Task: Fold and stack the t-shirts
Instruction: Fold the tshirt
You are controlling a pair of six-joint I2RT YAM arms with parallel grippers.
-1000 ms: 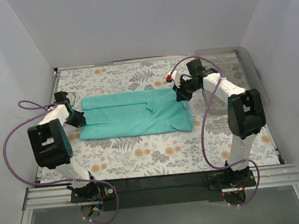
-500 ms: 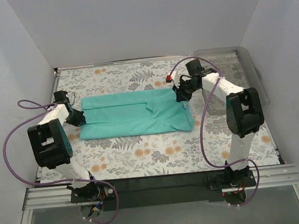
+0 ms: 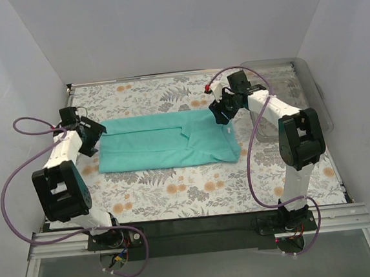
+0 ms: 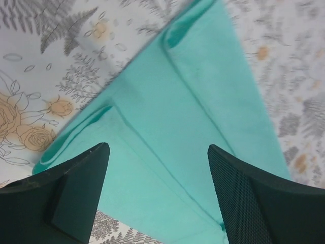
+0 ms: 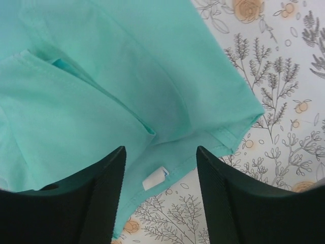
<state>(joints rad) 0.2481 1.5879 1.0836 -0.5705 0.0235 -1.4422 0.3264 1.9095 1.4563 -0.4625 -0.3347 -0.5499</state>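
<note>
The teal-green t-shirt [image 3: 166,140] lies flat on the floral table as a long folded band, running left to right. My left gripper [image 3: 87,136] hovers open just above its left end; in the left wrist view the gripper [image 4: 158,152] has folded cloth [image 4: 193,101] below its spread fingers [image 4: 76,193]. My right gripper [image 3: 221,111] is open over the shirt's far right corner. The right wrist view shows that gripper [image 5: 160,150] above a hemmed edge [image 5: 223,137] and a small white tag [image 5: 155,178], holding nothing.
A clear plastic bin [image 3: 306,82] stands at the back right, beside the right arm. White walls close in the table on three sides. Purple cables loop from both arms. Floral tablecloth [image 3: 196,189] shows in front of the shirt.
Both grippers went from shut at the shirt's ends to open, letting the cloth go. The left arm lifted and drew back a little; the right gripper shifted slightly.
</note>
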